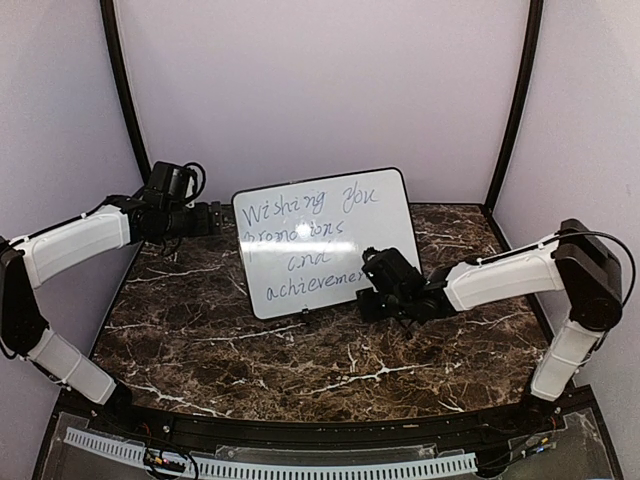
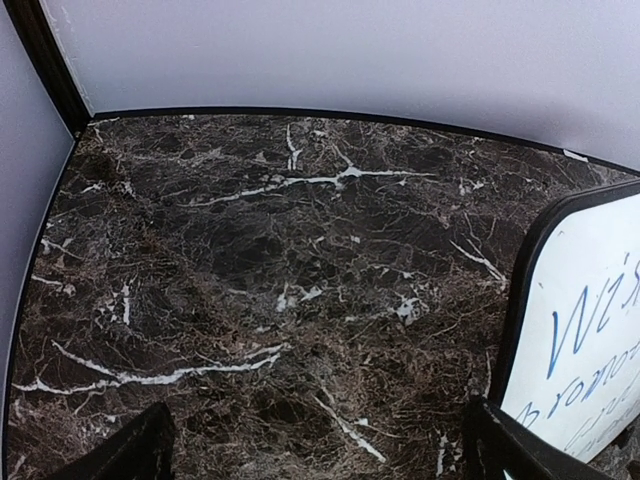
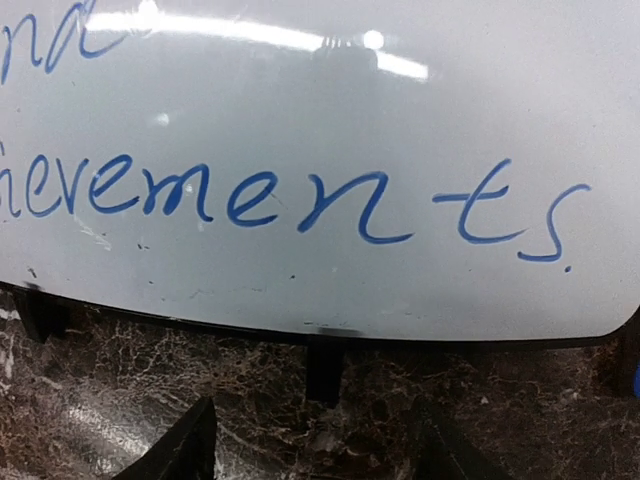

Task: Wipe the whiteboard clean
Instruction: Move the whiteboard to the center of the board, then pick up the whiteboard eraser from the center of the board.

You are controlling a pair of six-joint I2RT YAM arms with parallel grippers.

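The whiteboard [image 1: 320,240] stands tilted upright on small black feet at the back middle of the marble table [image 1: 250,350], covered in blue handwriting. My left gripper [image 1: 214,218] is just off its left edge and open. In the left wrist view the left gripper [image 2: 315,450] has only marble between its fingers, and the whiteboard's [image 2: 590,330] framed edge rises at the right. My right gripper [image 1: 368,290] sits low in front of the board's lower right corner. The right wrist view shows the right gripper [image 3: 315,450] open and empty, facing the marble just below the whiteboard's bottom edge.
Lilac walls [image 1: 320,80] with black corner posts close in the back and sides of the table. A black foot [image 3: 325,370] of the board stands on the marble ahead of the right fingers. A speck of blue [image 3: 636,380] shows at the right wrist view's far right edge.
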